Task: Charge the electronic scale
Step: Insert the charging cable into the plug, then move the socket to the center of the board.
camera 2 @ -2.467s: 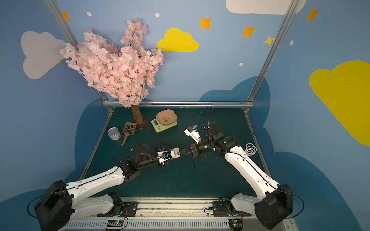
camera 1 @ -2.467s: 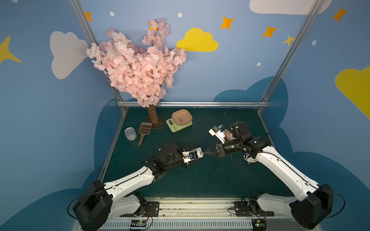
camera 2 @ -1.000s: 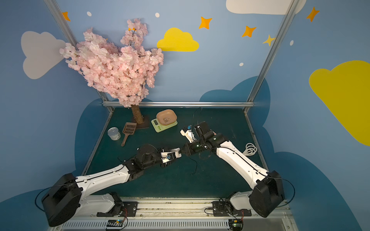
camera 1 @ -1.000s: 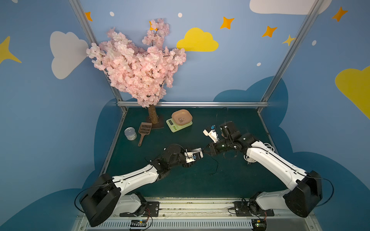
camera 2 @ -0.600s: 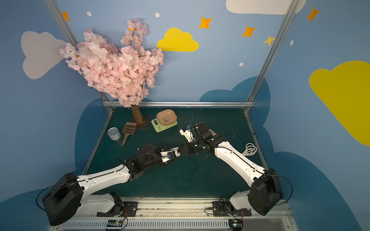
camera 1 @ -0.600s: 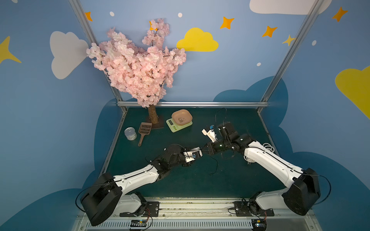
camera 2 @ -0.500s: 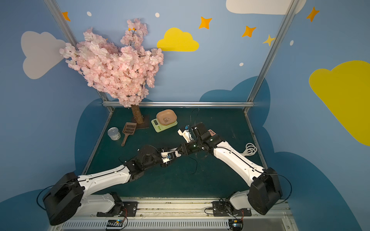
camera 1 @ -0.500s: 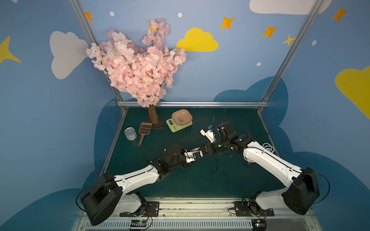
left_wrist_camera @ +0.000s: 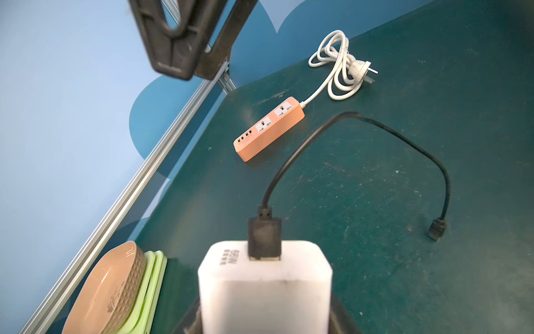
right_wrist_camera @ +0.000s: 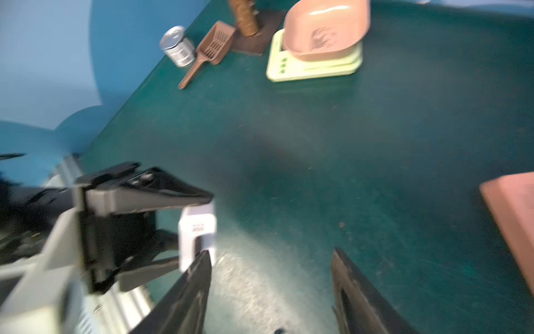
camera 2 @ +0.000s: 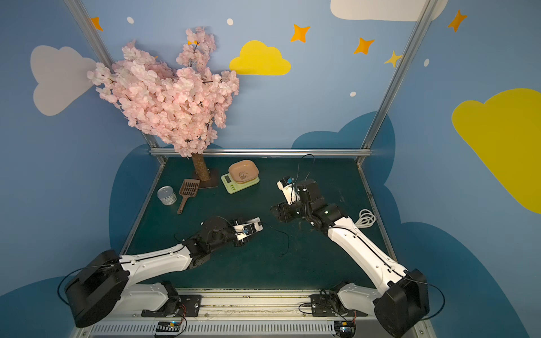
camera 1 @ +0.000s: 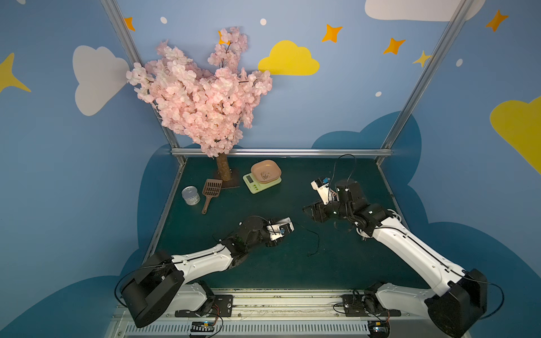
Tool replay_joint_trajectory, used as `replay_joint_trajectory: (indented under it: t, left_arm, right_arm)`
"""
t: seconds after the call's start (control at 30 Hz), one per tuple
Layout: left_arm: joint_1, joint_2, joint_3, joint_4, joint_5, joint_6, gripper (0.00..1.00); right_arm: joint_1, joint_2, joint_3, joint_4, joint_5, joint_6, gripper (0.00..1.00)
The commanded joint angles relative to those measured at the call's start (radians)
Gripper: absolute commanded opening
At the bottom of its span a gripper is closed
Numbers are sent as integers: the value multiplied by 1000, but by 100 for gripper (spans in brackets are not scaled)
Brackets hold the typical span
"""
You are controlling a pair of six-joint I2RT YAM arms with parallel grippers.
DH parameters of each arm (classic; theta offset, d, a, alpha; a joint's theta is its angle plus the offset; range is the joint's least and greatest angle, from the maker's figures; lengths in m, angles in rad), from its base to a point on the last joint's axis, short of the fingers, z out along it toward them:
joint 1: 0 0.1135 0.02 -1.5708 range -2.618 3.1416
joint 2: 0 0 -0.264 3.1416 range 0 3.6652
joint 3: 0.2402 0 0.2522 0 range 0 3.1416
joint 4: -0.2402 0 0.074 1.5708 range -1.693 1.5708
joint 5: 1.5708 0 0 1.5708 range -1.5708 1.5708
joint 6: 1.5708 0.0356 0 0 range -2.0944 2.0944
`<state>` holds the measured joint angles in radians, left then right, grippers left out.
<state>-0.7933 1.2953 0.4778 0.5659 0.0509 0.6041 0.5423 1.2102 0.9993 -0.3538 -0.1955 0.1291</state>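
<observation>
Jaws, left gripper [left_wrist_camera: 264,321]: part-closed, clamped on the sides of the white cube charger [left_wrist_camera: 264,283]; black cable [left_wrist_camera: 361,120] plugged into its face.
Jaws, right gripper [right_wrist_camera: 268,289]: spread wide, nothing between them; above the mat, apart from the charger. Wrist picture blurred.
Cable free end [left_wrist_camera: 437,229]: small plug lying loose on the green mat [left_wrist_camera: 375,260], connected to nothing.
Electronic scale [camera 1: 254,183]: back of the mat, just beside the tree base [camera 1: 234,183], pink dish [camera 1: 265,172] resting on top; well apart from both grippers.
Power strip [left_wrist_camera: 268,130]: flat on the mat, sockets empty.
Handling (judgement): scale looks light, rigid, smooth plastic; likely to skid if pushed. Dish seems loose and may slide off.
Hold (judgement): low body edges under the dish, never the dish itself; port side not visible.
Step (judgement): small plug wants picking up next.
</observation>
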Motion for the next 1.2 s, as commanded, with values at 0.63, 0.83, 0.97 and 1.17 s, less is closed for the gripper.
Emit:
replay_joint_trajectory:
  t: [0.63, 0.83, 0.97, 1.17]
  left_arm:
    - [-3, -130, -26, 5, -1, -50, 34]
    - [-4, -162, -31, -7, 3, -53, 34]
    - [-4, -168, -34, -9, 1, -54, 34]
    - [-4, -191, -46, -9, 15, -61, 34]
  right_arm:
    - [-430, 808, 656, -270, 27, 162, 62]
    - [-449, 932, 742, -303, -45, 170, 59]
    - [-449, 977, 765, -323, -98, 158, 48]
    - [-440, 997, 732, -322, -129, 145, 38]
